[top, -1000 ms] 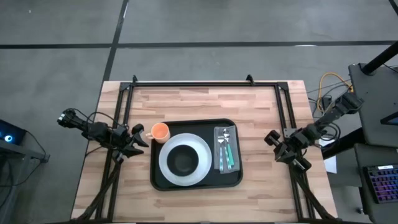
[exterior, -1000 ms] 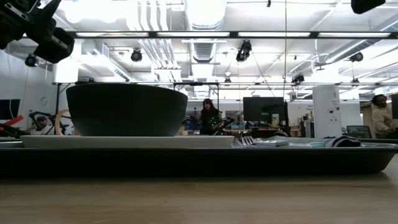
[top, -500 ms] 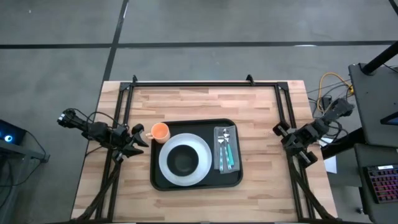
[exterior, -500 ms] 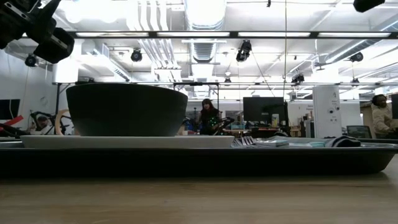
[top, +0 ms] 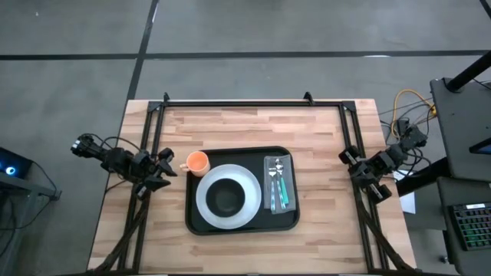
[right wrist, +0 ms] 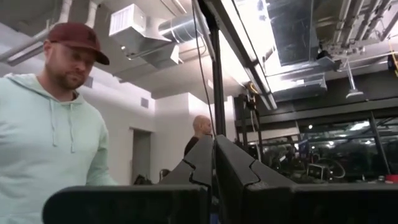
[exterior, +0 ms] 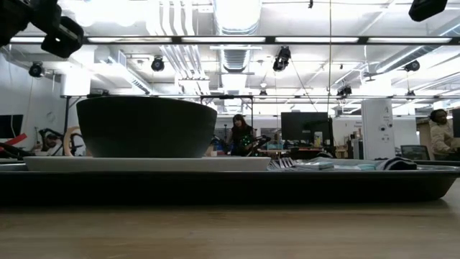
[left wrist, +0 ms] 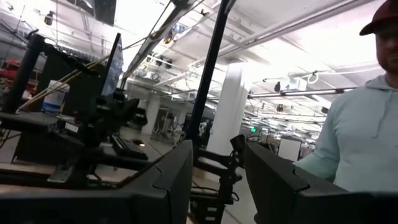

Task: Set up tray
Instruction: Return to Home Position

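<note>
Reading the fingers first: in the left wrist view the left gripper (left wrist: 217, 149) shows its two dark fingers (left wrist: 168, 180) apart, with a clear gap between them and nothing in it. In the right wrist view the right gripper (right wrist: 213, 142) has its fingers (right wrist: 199, 165) drawn together, almost touching, and they hold nothing.

From above we see the left gripper (top: 163, 169) at the left edge of the wooden surface (top: 253, 126), near the tray but apart from it. The right gripper (top: 353, 162) sits at the right edge, well apart from the tray. Neither touches any object.

We find the black tray (top: 230, 153) lying flat in the middle of the surface, towards its near side. On its left part rests a white plate (top: 203, 195) with a dark bowl (top: 227, 197) in it. On its right part lies a grey napkin (top: 290, 192) with cutlery (top: 278, 184) laid lengthwise on it, side by side. An orange cup (top: 198, 162) stands at the tray's upper-left corner as seen from above; we cannot tell whether it is inside the rim.

The low view shows the tray rim (exterior: 215, 183) level across the surface, with the bowl (exterior: 147, 126) upright on the plate (exterior: 144, 163).

Both wrist views take in a person in a pale hoodie and dark red cap (right wrist: 50, 137) standing beyond the surface.
</note>
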Available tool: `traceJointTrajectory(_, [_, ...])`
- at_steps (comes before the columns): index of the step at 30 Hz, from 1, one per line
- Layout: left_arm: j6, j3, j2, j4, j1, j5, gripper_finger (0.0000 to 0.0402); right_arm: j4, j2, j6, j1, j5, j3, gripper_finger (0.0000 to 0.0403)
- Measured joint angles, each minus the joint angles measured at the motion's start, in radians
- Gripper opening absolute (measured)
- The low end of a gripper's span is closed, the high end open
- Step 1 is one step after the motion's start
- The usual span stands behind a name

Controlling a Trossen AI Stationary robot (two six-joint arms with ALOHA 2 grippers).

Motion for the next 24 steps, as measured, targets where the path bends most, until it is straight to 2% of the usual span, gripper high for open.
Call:
traceJointTrajectory(14, [-0.016,-0.001,0.0,0.079,0.0,0.001,0.0126,-0.001,0.0,0.001,0.0,-0.009,0.0,0.0008])
traceJointTrajectory(24, [-0.006,-0.001,0.0,0.072,0.0,0.002,0.0126,-0.001,0.0,0.026,0.0,-0.012,0.0,0.0008])
